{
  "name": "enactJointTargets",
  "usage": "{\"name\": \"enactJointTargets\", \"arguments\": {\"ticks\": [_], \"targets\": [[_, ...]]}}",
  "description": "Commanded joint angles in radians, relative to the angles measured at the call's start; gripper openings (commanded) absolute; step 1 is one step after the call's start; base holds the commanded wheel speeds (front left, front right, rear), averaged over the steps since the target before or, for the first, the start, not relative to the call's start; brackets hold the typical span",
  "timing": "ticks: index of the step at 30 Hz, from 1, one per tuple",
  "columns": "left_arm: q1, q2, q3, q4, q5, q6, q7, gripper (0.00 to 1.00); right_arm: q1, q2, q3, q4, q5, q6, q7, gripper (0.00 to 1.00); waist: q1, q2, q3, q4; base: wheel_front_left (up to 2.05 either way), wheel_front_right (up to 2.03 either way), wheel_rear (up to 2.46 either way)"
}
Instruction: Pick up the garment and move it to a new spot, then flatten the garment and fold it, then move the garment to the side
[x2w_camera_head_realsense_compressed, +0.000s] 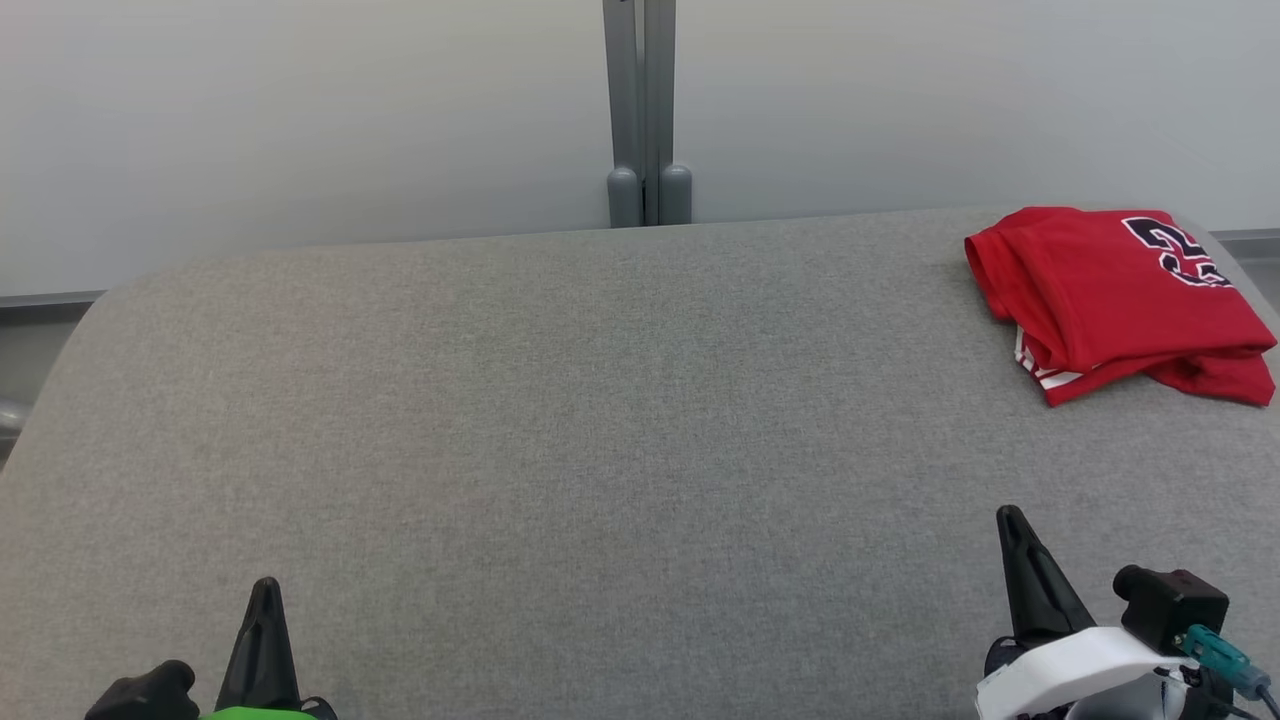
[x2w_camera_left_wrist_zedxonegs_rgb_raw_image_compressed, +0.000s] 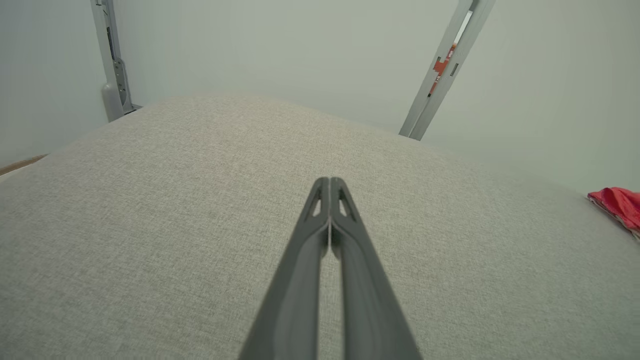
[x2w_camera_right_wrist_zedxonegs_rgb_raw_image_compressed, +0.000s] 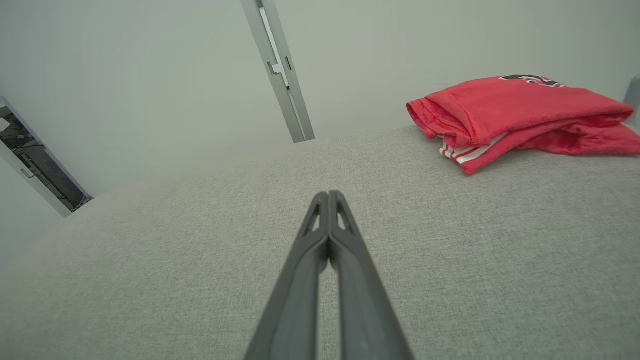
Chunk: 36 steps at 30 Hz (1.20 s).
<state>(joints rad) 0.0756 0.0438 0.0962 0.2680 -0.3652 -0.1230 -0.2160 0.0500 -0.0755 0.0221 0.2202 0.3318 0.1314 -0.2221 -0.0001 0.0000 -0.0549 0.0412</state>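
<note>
Okay, left gripper (x2w_camera_head_realsense_compressed: 265, 592) is sitting at the lower left of the head view, getting cut off by the bottom edge, just the dark tip showing. In the left wrist view its fingers (x2w_camera_left_wrist_zedxonegs_rgb_raw_image_compressed: 302, 260) are pressing together with nothing between them, pointing out over the bare grey bench (x2w_camera_head_realsense_compressed: 600, 400); can't tell if they're touching it. Grey post (x2w_camera_head_realsense_compressed: 640, 110) is standing behind the far bench edge, mid-frame, against the pale wall (x2w_camera_head_realsense_compressed: 300, 120). Right gripper (x2w_camera_head_realsense_compressed: 1010, 520) is sitting lower right, its base hiding under a white wrist housing (x2w_camera_head_realsense_compressed: 1080, 660); the right wrist view is showing these fingers (x2w_camera_right_wrist_zedxonegs_rgb_raw_image_compressed: 300, 280) pressing together too, holding nothing. Garment (x2w_camera_head_realsense_compressed: 1110, 290) is lying folded at the far right corner of the bench, well apart from both grippers, white striped trim peeking out under the fold. Dark number is getting cut by the fold, not fully readable. Left wrist view is catching a red sliver at its right edge.
</note>
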Motion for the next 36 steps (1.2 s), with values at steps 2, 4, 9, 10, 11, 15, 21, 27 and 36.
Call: {"name": "enactJointTargets", "arguments": {"ticks": [2, 4, 9, 10, 11, 15, 21, 27, 36], "targets": [[-0.028, 0.004, 0.004, -0.015, -0.064, -0.001, 0.014, 0.0, -0.032, -0.002, -0.01, -0.013, 0.067, 0.0, 0.015, 0.0, 0.0001, 0.0, 0.001, -0.001, 0.0, 0.0, 0.0], [-0.033, 0.005, 0.004, -0.016, -0.098, -0.001, 0.022, 0.0, -0.036, -0.001, -0.014, -0.012, 0.103, 0.0, 0.024, 0.0, 0.0001, 0.0, 0.002, -0.002, 0.0, 0.0, 0.0], [-0.044, 0.005, 0.004, -0.018, -0.178, -0.002, 0.043, 0.0, -0.045, 0.001, -0.022, -0.01, 0.185, 0.0, 0.046, 0.0, 0.0001, 0.0, 0.005, -0.003, 0.0, 0.0, 0.0], [-0.046, 0.005, 0.004, -0.018, -0.196, -0.002, 0.047, 0.0, -0.047, 0.001, -0.024, -0.009, 0.203, 0.0, 0.051, 0.0, 0.0001, 0.0, 0.005, -0.004, 0.0, 0.0, 0.0], [-0.048, 0.005, 0.004, -0.019, -0.21, -0.002, 0.051, 0.0, -0.049, 0.002, -0.026, -0.009, 0.217, 0.0, 0.055, 0.0, 0.0001, 0.0, 0.006, -0.004, 0.0, 0.0, 0.0], [-0.057, 0.005, 0.005, -0.02, -0.271, -0.002, 0.067, 0.0, -0.056, 0.003, -0.032, -0.007, 0.28, 0.0, 0.071, 0.0, 0.0001, 0.0, 0.008, -0.005, 0.0, 0.0, 0.0], [-0.069, 0.006, 0.006, -0.021, -0.358, -0.003, 0.09, 0.0, -0.066, 0.005, -0.042, -0.005, 0.369, 0.0, 0.095, 0.0, 0.0001, 0.0, 0.011, -0.007, 0.0, 0.0, 0.0], [-0.08, 0.006, 0.007, -0.021, -0.439, -0.004, 0.112, 0.0, -0.076, 0.007, -0.051, -0.002, 0.452, 0.0, 0.117, 0.0, 0.0001, 0.0, 0.013, -0.009, 0.0, 0.0, 0.0], [-0.096, 0.007, 0.009, -0.022, -0.553, -0.005, 0.143, 0.0, -0.089, 0.009, -0.063, 0.001, 0.568, 0.0, 0.148, 0.0, 0.0001, 0.0, 0.018, -0.013, 0.0, 0.0, 0.0]]}}
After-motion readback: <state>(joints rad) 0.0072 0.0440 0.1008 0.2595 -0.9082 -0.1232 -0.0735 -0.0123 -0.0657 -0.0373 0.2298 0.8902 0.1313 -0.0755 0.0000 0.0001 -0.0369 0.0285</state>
